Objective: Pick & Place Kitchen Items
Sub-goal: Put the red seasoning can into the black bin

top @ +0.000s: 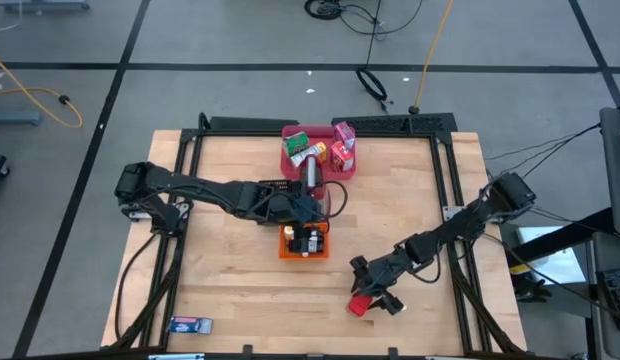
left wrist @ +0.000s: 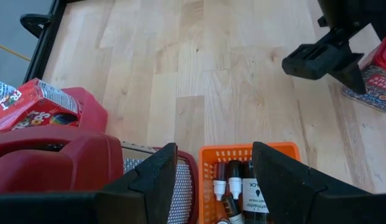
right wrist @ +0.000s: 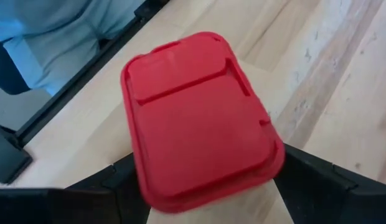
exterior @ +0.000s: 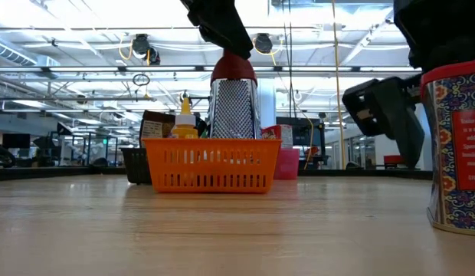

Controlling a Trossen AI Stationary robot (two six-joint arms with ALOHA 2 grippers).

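Red plastic fills my right wrist view: the flat-lidded red box with patterned sides [right wrist: 202, 118] stands upright on the pale wooden table [top: 230, 270], lower centre-right of the overhead frame. I have the right gripper [top: 374, 288] over it, one spread finger on either side of the lid, nothing clamped yet. To close well, I'd settle lower so the pads meet the box walls below the lid's lip, keep the box centred between them, and squeeze squarely so it doesn't twist or tip.

My left gripper [left wrist: 211, 177] sits mid-frame overhead, above the orange mesh basket [exterior: 211, 165], fingers parted and carrying nothing. Small dark bottles [left wrist: 240, 190] lie in that basket, and a red-topped metal grater [exterior: 234, 100] stands just beside it. Further up the overhead frame, green, red and pink cartons [top: 335, 145] crowd the pink tray [top: 290, 158]. I judge the box is bound for one of these containers, though which, I can't tell.
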